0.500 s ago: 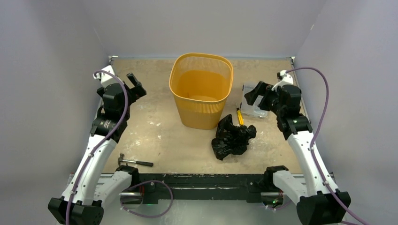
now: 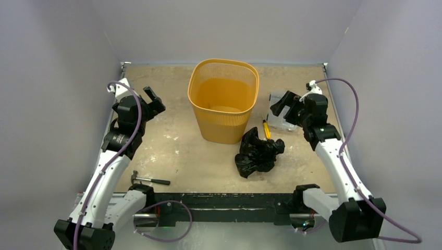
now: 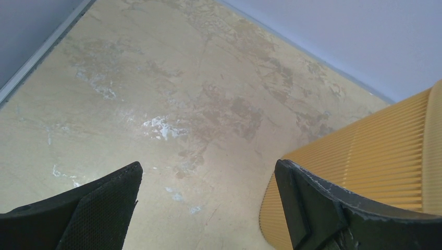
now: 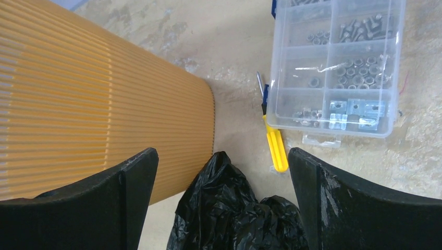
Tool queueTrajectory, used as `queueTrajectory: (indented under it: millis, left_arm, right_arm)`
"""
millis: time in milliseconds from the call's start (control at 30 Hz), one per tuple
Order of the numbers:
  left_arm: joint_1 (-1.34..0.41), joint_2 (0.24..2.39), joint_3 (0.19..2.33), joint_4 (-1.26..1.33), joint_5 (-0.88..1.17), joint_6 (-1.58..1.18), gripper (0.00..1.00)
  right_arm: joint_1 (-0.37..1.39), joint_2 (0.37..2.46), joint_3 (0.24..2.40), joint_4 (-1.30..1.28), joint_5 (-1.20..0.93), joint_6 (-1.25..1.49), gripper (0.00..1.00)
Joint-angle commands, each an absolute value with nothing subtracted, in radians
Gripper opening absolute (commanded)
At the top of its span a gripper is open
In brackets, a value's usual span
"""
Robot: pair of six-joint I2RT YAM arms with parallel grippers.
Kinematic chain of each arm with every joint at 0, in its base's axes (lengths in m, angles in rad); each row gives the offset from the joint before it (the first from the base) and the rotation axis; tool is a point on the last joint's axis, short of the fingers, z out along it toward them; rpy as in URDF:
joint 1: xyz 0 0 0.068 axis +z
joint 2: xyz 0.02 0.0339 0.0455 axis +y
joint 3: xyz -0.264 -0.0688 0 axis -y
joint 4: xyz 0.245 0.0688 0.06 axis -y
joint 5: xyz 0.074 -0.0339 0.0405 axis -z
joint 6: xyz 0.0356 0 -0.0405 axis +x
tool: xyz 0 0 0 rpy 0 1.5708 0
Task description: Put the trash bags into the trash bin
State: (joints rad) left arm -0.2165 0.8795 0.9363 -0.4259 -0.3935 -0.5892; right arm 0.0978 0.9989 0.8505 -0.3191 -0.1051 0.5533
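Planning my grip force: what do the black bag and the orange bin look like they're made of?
The trash bag: seemingly thin plastic film, glossy black, judging by its sharp wrinkles and bright highlights. The trash bin: probably rigid moulded plastic, orange-yellow with a dull sheen; its walls are a fine mesh of thin vertical ribs.

**Item 1, left claw** (image 2: 154,100): shifted a little toward 6 o'clock and slightly toward 3 o'clock in the top view. Its wrist now sits nearer the near edge of the bench (image 2: 182,156) than half a second earlier. The left purple cable (image 2: 136,107) has dropped with it at the wrist.

**Item 2, right claw** (image 2: 280,105): moved slightly toward 6 o'clock. The right elbow (image 2: 323,134) has drawn in toward 10 o'clock.

**Item 3, right shoulder housing** (image 2: 357,221): displaced a little toward 12 o'clock.

**Item 4, right purple cable** (image 2: 356,109): upper arc narrower. A longer loop now trails at 5 o'clock beside the shoulder housing.
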Motion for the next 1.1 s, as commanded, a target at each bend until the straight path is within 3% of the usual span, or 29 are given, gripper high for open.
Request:
queueTrajectory:
  millis: [0,400,867,1067]
  left_arm:
    - [-0.215,0.884,0.956,-0.431,-0.363,-0.567,0.99]
    - [-0.215,0.930,0.952,-0.419,-0.293,-0.537,0.99]
    - [-0.215,0.949,0.955,-0.443,-0.206,-0.510,0.99]
    - [-0.215,0.923,0.930,-0.452,-0.160,-0.509,0.99]
  right_arm:
    - [0.098,1.104,0.854,-0.241,-0.155,0.565,0.99]
    - [0.096,1.436,0.885,-0.200,-0.290,0.548,0.99]
    - [0.047,1.803,1.141,0.031,0.042,0.580,0.98]
    - [0.034,1.796,1.211,0.002,-0.169,0.496,0.99]
